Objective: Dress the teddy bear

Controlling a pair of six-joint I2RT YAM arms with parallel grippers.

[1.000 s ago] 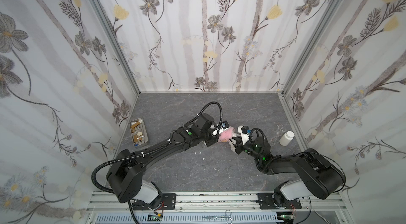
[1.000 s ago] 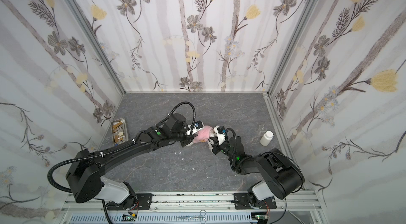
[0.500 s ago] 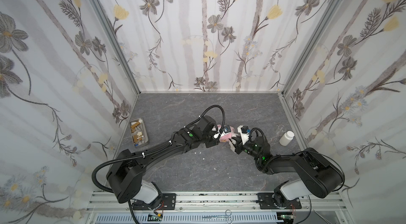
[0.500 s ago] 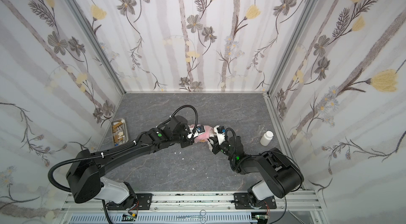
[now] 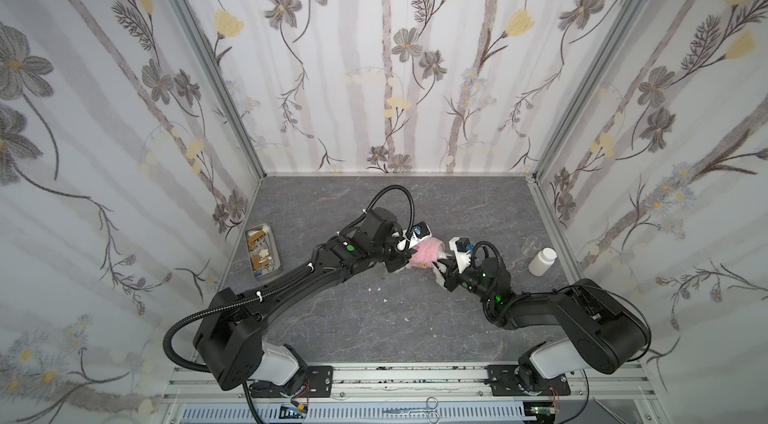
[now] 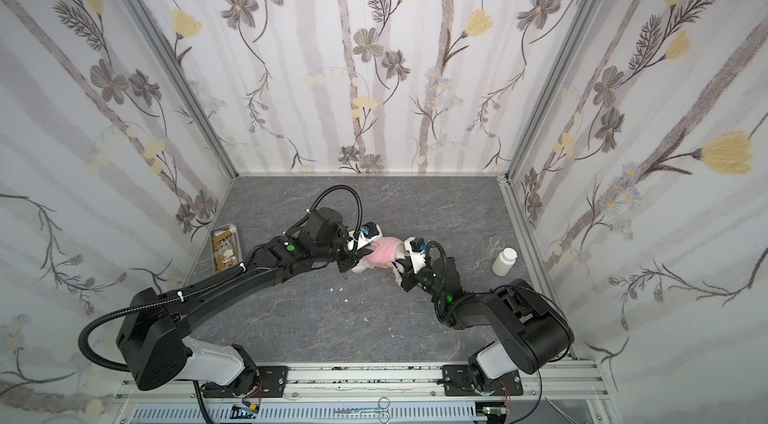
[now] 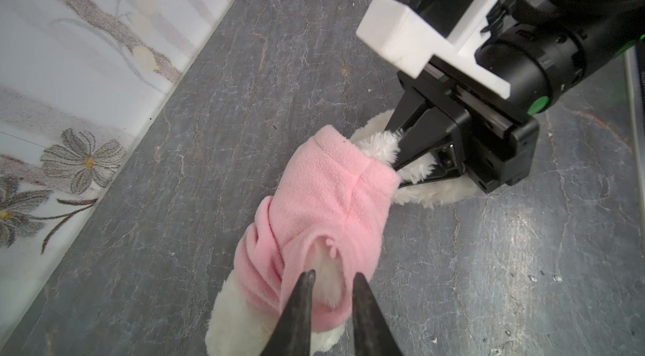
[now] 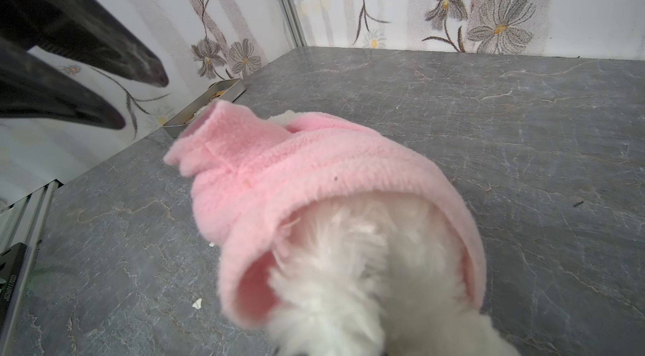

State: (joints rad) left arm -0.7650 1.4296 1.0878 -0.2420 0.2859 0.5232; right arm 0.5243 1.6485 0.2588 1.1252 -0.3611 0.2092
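The teddy bear (image 7: pixel 432 193), white and fluffy, lies mid-table with a pink hoodie (image 7: pixel 324 197) pulled over its body; in both top views it shows as a pink lump (image 5: pixel 428 255) (image 6: pixel 384 251). My right gripper (image 7: pixel 398 158) is shut on the bear's white fur at the hoodie's hem end (image 5: pixel 440 267). In the right wrist view that fur (image 8: pixel 349 267) fills the bottom and hides the jaws. My left gripper (image 7: pixel 334 275) hovers at the other end over a sleeve opening, its fingers slightly apart. In the right wrist view the left gripper (image 8: pixel 141 101) holds nothing.
A metal tray (image 5: pixel 262 251) of small parts sits by the left wall. A white bottle (image 5: pixel 542 261) and a clear glass (image 5: pixel 530 244) stand near the right wall. Small white scraps (image 5: pixel 378 289) lie on the grey table in front of the bear.
My left gripper has shifted slightly at the hoodie and its jaws have stayed about as open. The right arm has kept its hold and place.
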